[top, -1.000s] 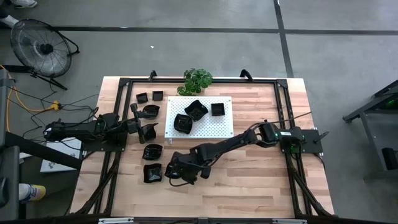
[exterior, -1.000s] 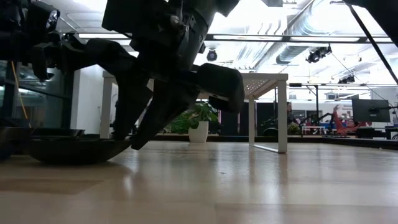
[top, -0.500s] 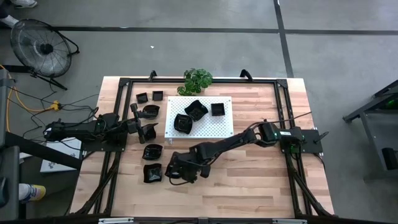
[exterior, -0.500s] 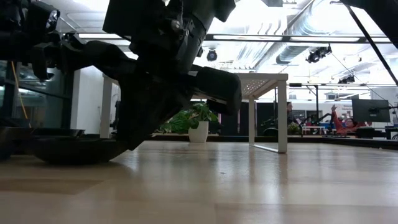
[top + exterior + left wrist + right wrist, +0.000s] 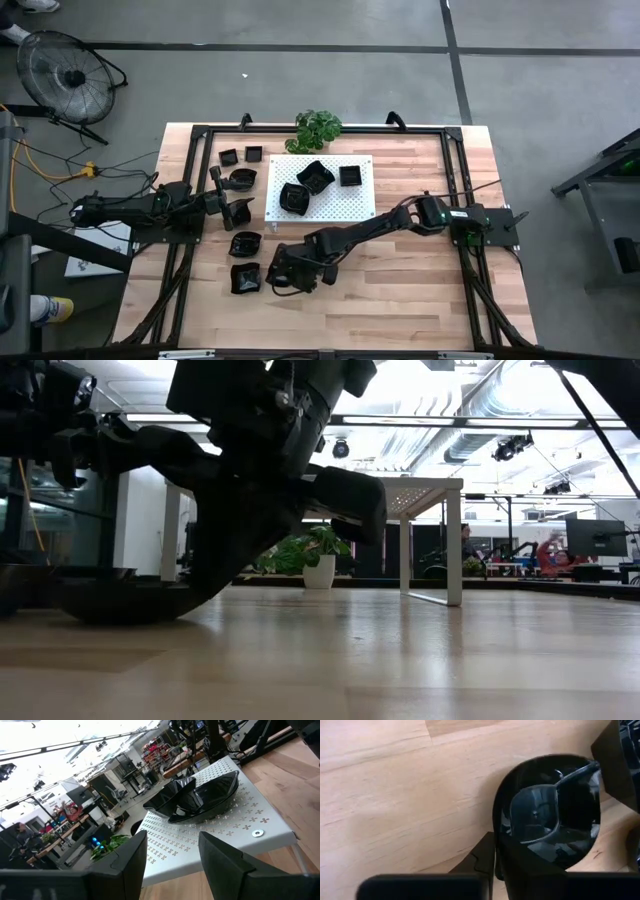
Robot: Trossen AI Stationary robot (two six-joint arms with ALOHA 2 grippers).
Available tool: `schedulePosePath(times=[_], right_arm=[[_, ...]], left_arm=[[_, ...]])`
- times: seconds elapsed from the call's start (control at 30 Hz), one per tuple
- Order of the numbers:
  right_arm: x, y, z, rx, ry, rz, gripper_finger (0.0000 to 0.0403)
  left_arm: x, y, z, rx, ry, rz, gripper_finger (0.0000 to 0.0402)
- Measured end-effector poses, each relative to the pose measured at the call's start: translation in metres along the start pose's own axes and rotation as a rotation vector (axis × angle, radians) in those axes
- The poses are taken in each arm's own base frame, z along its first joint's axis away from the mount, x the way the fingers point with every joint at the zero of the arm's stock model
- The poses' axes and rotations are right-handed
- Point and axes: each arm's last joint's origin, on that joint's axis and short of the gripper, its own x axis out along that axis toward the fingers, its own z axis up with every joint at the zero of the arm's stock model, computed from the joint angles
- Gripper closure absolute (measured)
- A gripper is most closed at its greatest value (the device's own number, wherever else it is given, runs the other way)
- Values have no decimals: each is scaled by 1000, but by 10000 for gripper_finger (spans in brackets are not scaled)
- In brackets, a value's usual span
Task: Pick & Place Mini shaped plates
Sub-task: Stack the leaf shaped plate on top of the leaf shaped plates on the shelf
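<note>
I have the right gripper (image 5: 282,276) stretched low across the table (image 5: 420,300), down at the near left part of the wood, and its fingers are pinched on the rim of a glossy black dish (image 5: 547,812). My right wrist view shows that dish lying on the bare wood with one dark finger (image 5: 487,855) pressed against its edge. From the low view the same dish (image 5: 115,602) sits flat on the table under the arm.

The left gripper (image 5: 240,211) waits at the left side of the table, just beside the left edge of the white board (image 5: 345,205), with its fingers (image 5: 225,865) spread apart and nothing between them. Through the left wrist view I see two black dishes on the board, leaning into each other.

From above, the board carries three dishes: one near its left edge (image 5: 295,198), one further back (image 5: 315,177), and a small square one (image 5: 349,176) to the right. More dishes lie on the wood to the left: three at the far left corner (image 5: 241,159), one (image 5: 245,243) and another (image 5: 243,278) nearer, the last just left of the right gripper. A potted plant (image 5: 318,128) stands at the far edge.
</note>
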Motion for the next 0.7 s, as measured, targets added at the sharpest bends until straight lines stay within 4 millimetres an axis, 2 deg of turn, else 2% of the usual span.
schedulePosePath(times=[0.1,0.7], right_arm=[[0,0,0,-1,-1,-2,399],[0,1,2,1,29,-25,402]], left_arm=[[0,0,0,0,0,0,227],[0,0,0,0,0,0,227]])
